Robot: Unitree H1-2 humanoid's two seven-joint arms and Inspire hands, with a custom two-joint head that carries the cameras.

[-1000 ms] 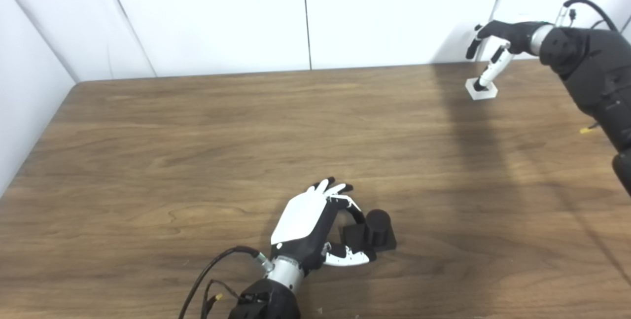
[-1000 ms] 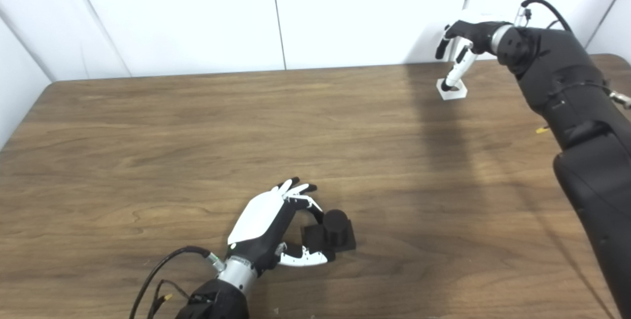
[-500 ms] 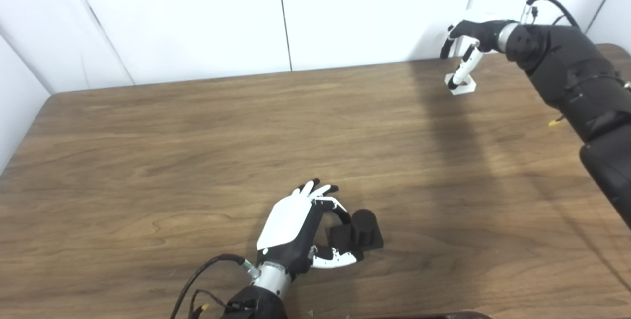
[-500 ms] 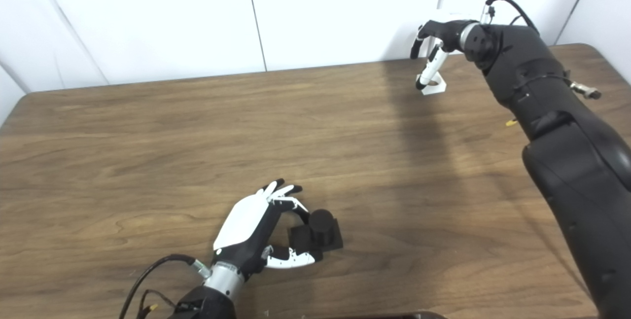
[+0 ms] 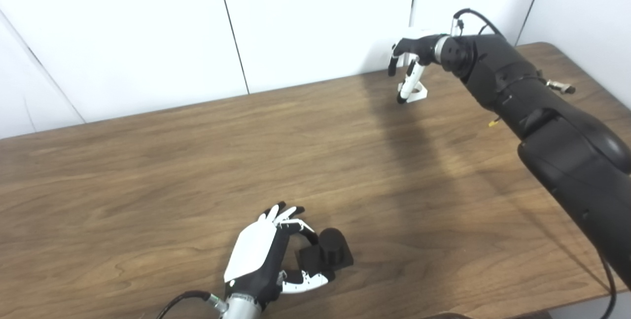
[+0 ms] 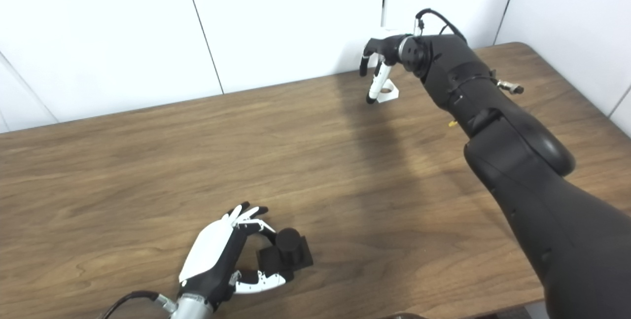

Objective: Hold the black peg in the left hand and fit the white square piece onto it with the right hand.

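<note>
The black peg, a short cylinder on a square base, rests on the wooden table near the front edge. My left hand curls around the base's left side, one finger against the cylinder and the thumb at the front edge. The white square piece with a round hole lies at the far back near the wall. My right hand hovers over it, fingers apart, and one white finger points down with its tip at the piece's left edge. Both also show in the right eye view: the peg and the piece.
A white panelled wall runs right behind the table's back edge, close to the white piece. My right arm stretches across the right side of the table. The table's right edge lies beyond the arm.
The camera has shifted, so the whole scene has slid left. My right hand's pointing fingertip now sits at the white piece's left edge instead of over its hole. The left hand keeps its hold.
</note>
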